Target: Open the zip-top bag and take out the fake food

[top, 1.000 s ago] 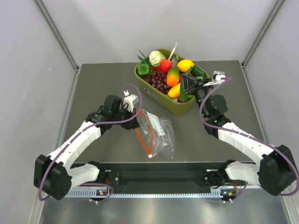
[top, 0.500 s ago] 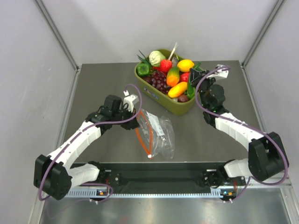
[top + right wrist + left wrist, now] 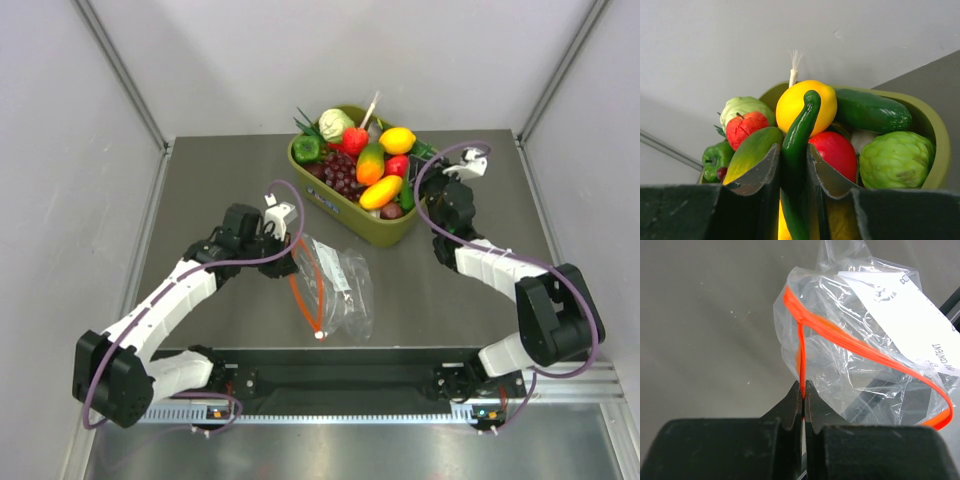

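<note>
Zip-top bag (image 3: 338,285), from above, lies just nearside of the olive tub (image 3: 385,228), left gripper (image 3: 284,262) alongside. Left wrist: we pinch its orange zip strip (image 3: 801,355). Right wrist: our right gripper (image 3: 793,165) clamps a green chilli (image 3: 799,130) upright before the tub.

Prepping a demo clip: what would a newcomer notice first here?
The olive-green tub at the far side of the table, heaped with bright fake food, draws the eye first; the right gripper at its right end is closed on a curved green piece. Nearer the arms, the left gripper pinches the orange-red zip strip of the clear zip-top bag, whose mouth gapes open.
</note>
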Controlling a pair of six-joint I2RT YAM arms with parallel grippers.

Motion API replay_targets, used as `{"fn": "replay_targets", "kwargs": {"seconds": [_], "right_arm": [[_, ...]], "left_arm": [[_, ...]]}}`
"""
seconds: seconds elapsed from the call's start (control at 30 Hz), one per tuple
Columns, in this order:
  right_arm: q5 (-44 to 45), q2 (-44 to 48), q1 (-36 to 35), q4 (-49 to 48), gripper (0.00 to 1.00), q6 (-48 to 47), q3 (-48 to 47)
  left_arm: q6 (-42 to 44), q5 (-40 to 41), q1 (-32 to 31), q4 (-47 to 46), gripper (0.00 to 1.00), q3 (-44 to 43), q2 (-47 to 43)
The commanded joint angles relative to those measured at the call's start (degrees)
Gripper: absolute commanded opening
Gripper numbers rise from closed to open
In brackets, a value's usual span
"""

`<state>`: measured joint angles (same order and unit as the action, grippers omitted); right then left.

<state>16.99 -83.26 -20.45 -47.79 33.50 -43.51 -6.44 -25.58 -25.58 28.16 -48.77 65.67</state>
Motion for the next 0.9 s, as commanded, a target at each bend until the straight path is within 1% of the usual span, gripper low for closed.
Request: {"fn": "replay_targets", "kwargs": {"seconds": [0.0, 0.13, 0.2, 0.3, 0.33, 0.4, 0.43, 0.47, 0.53, 0.77, 0.87], "right_arm": [[3.91, -0.23, 0.67, -2.84, 0.00, 2.62, 1.66], [5.33, 0.56, 0.67, -1.60, 0.00, 2.89, 2.99], [4.98, 0.65, 0.67, -1.52, 0.02, 2.45, 3.08], [3.76, 0.91, 0.67, -0.90, 0.21, 1.93, 2.73], [3.57, 1.08, 0.67, -0.90, 0.33, 1.75, 2.55], [3.13, 1.70, 0.58, -0.81, 0.43, 1.22, 2.46], [2.87, 1.96, 0.67, -0.81, 0.51, 0.96, 2.55], [2.96, 2.57, 0.67, -0.73, 0.54, 0.44, 2.55], [2.87, 3.45, 0.67, -0.55, 0.65, -0.27, 2.81], [3.22, 10.04, 0.76, -0.29, 0.72, -2.82, 5.53], [3.13, 15.83, 0.67, 2.07, 0.74, -4.66, 7.02]], "left_arm": [[0.81, 0.27, 0.18, -1.00, 0.00, -1.24, 0.69], [0.81, 0.18, 0.18, -1.00, 0.00, -1.32, 0.86], [0.81, 0.18, 0.18, -0.92, 0.00, -1.32, 1.13], [0.81, 0.10, 0.18, -0.92, 0.00, -1.32, 1.04], [0.81, 0.10, 0.27, -0.92, 0.00, -1.32, 1.04], [0.81, 0.27, 0.27, -1.00, 0.00, -1.32, 0.95], [0.81, 0.36, 0.18, -0.92, 0.00, -1.32, 0.95], [0.81, 0.27, 0.18, -0.92, 0.00, -1.32, 1.04], [0.81, 0.10, 0.18, -0.83, 0.00, -1.32, 0.86], [0.81, 0.27, 0.18, -0.92, 0.00, -1.41, 0.86], [0.81, 0.62, 0.27, -0.83, 0.00, -1.32, 0.86]]}}
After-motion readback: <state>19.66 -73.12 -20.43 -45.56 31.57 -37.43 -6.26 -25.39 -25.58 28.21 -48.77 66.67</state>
